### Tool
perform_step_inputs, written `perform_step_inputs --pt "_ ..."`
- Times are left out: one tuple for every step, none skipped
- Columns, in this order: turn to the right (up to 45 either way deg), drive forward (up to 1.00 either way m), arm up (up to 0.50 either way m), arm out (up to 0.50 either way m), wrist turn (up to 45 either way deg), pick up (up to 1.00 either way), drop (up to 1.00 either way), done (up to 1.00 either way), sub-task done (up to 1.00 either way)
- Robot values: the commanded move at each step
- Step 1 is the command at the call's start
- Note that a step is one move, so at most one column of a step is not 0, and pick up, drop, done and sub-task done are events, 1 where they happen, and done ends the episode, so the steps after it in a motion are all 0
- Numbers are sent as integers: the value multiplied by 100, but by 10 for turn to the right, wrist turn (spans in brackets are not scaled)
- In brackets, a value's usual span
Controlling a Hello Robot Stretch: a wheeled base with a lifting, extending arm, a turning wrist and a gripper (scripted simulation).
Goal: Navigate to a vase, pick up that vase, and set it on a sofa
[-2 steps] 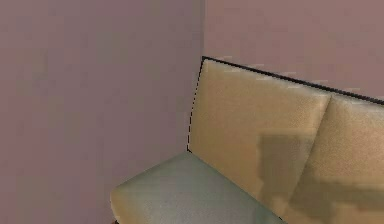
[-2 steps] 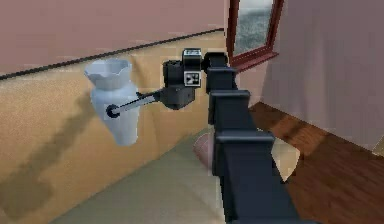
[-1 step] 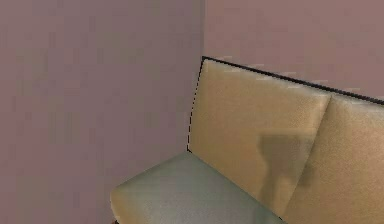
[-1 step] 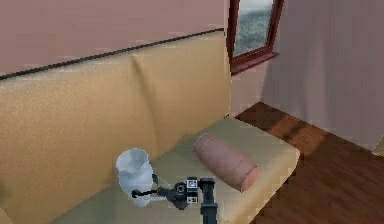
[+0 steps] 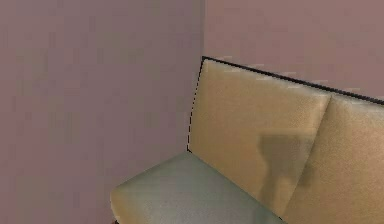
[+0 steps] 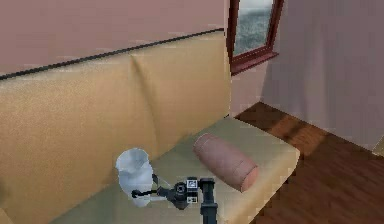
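Forward view: the sofa (image 5: 255, 115) ends against a plain mauve wall (image 5: 90, 90). Its smooth tan back has two panels under a dark top edge, and its grey-green seat is cut off at the bottom.

Arm side view: the tan padded back runs long. A pink cylindrical bolster (image 6: 228, 160) lies toward the seat's right end, beyond it a red-framed window (image 6: 255, 30), cut off above, and wooden floor (image 6: 320, 170). The pale, glassy, rounded vase (image 6: 135, 170) shows near the seat's back edge, left of the bolster, at the gripper (image 6: 158, 190) on the dark arm (image 6: 208, 208). I cannot tell whether the gripper holds the vase or it rests on the seat.
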Motion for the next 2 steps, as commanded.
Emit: perform_step_inputs --pt "0 0 0 0 0 0 100 0 0" --pt "0 0 10 0 0 0 0 0 0"
